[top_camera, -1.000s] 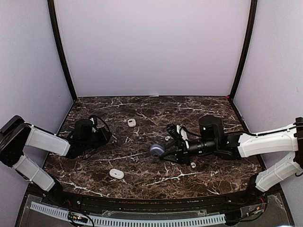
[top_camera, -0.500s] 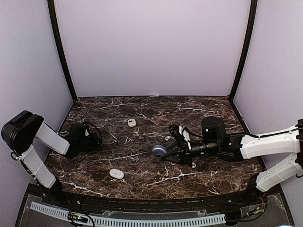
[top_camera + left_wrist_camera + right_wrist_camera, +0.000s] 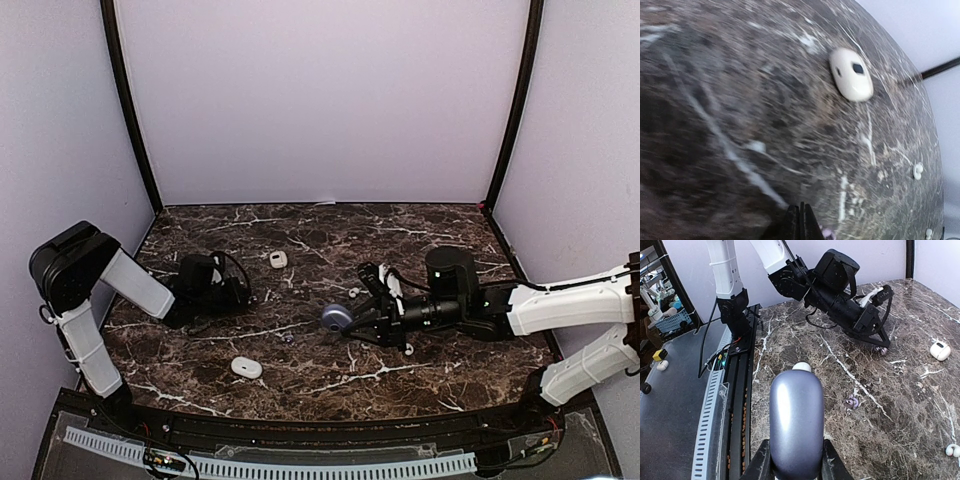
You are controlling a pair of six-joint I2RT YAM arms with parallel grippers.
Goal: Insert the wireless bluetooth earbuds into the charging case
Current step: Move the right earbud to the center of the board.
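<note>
My right gripper [image 3: 347, 322] is shut on a grey-blue pebble-shaped charging case [image 3: 333, 318], held closed just above the table; in the right wrist view the case [image 3: 796, 425] fills the space between the jaws. A pale purple earbud [image 3: 287, 338] lies on the marble left of it, also seen in the right wrist view [image 3: 852, 401]. A tiny white earbud [image 3: 353, 292] lies behind the case, another [image 3: 408, 348] by the right arm. My left gripper [image 3: 243, 294] is shut and low over the table; its fingertips [image 3: 801, 220] are pressed together.
A white oval case [image 3: 278, 259] lies at the back middle, also in the left wrist view [image 3: 851, 74]. Another white case [image 3: 246, 367] lies near the front left. The dark marble table [image 3: 440, 230] is walled by pale panels on three sides.
My left arm has swung its gripper to the right, toward the table's middle. The right gripper with the case has barely moved.
</note>
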